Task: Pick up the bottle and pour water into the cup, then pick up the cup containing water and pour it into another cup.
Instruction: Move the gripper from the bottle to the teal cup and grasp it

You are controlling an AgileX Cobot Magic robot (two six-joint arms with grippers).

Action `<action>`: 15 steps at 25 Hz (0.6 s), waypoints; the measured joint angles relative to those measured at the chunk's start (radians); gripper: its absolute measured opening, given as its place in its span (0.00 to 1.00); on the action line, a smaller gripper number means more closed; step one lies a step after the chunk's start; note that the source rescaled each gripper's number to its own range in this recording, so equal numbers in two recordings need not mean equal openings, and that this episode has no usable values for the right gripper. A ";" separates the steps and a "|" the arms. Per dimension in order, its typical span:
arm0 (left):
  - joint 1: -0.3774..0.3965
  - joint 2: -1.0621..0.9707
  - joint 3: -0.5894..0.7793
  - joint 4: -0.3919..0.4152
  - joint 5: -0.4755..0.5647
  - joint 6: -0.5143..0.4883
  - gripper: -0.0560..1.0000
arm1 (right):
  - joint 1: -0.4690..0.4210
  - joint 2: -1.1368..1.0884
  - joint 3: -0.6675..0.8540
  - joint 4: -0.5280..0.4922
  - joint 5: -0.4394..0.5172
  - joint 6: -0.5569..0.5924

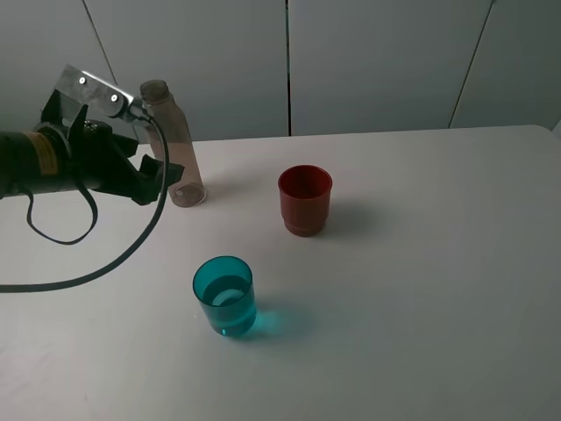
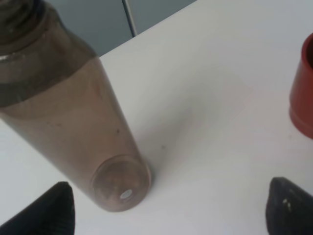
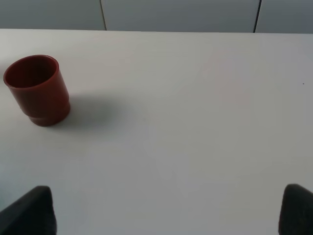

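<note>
Surface: a white table point(image 1: 421, 263) is filling the scene, with grey wall panels point(image 1: 377, 61) standing behind it.
Bottle: the brownish transparent bottle point(image 1: 172, 145) is standing upright on the table near the back-left, uncapped.
Left gripper: the left gripper point(image 1: 162, 182) is hanging just beside the bottle on its left in the high view, well above the bottle's base.
Left grip state: jaws are standing wide apart, gripping nothing. In the left wrist view the bottle point(image 2: 73, 122) is sitting ahead of the left gripper point(image 2: 168, 215), nearer one fingertip point(image 2: 49, 213) than the other, and no finger is visibly touching it.
Teal cup: the teal cup point(image 1: 225, 296) is standing upright at front-centre, holding some water, well apart from the left gripper.
Red cup: the red cup point(image 1: 305, 200) is standing upright near mid-table, to the right of the bottle and behind the teal cup.
Right gripper: the right gripper point(image 3: 166, 210) is showing only in its wrist view, jaws spread and empty, with the red cup point(image 3: 37, 89) sitting well ahead and off to one side.
Cable: a black cable point(image 1: 105, 263) is looping down from the left arm.
</note>
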State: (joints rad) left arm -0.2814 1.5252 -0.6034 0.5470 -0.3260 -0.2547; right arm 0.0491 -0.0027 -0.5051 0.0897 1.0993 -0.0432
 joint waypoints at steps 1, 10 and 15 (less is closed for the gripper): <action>0.000 0.007 0.000 -0.026 0.015 0.037 1.00 | 0.000 0.000 0.000 0.000 0.000 0.000; 0.000 0.061 0.001 -0.126 0.104 0.202 0.79 | 0.000 0.000 0.000 0.000 0.000 0.000; 0.000 0.071 0.001 0.220 0.082 -0.083 0.12 | 0.000 0.000 0.000 0.000 0.000 0.000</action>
State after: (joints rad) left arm -0.2810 1.5963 -0.6026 0.7667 -0.2439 -0.3373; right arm 0.0491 -0.0027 -0.5051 0.0897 1.0993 -0.0432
